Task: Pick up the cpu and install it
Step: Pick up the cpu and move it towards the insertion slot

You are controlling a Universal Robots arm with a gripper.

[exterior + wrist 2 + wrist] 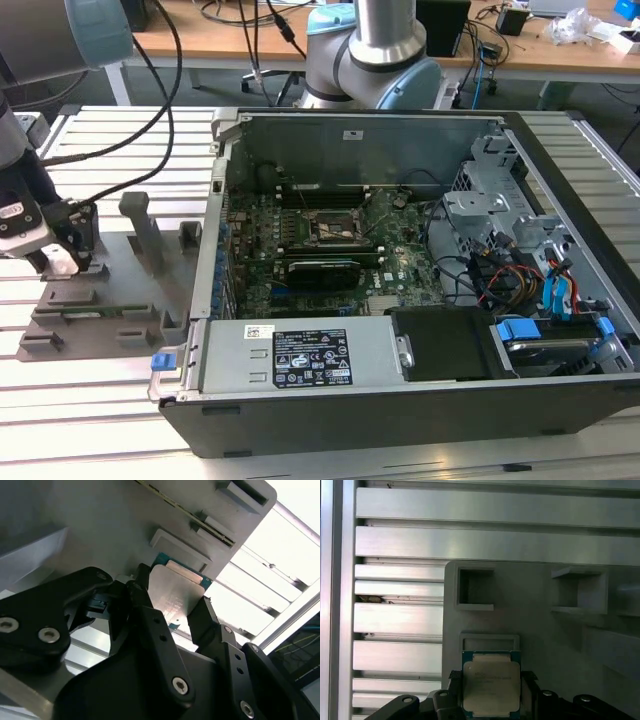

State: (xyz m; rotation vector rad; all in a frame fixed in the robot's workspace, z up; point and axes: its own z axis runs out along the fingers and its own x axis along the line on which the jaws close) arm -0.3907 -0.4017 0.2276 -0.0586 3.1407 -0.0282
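Observation:
The cpu (pixel 491 686), a small square chip with a silvery top and a green rim, sits between the black fingers of my gripper (pixel 491 679). In the second wrist view the cpu (pixel 172 592) has a finger (pixel 142 597) against each of two opposite sides, so my gripper (pixel 172 600) is shut on it. The chip is held up off the grey plastic tray (pixel 535 635). In the exterior view my gripper (pixel 63 262) is low over the tray (pixel 130 290) at the far left, well away from the black socket frame (pixel 335 228) on the motherboard.
The open computer case (pixel 400 400) lies to the exterior view's right of the tray, its near wall and power supply (pixel 300 355) rising between them. Upright grey posts (pixel 140 225) stand on the tray. Slatted aluminium table (pixel 400 615) lies all around.

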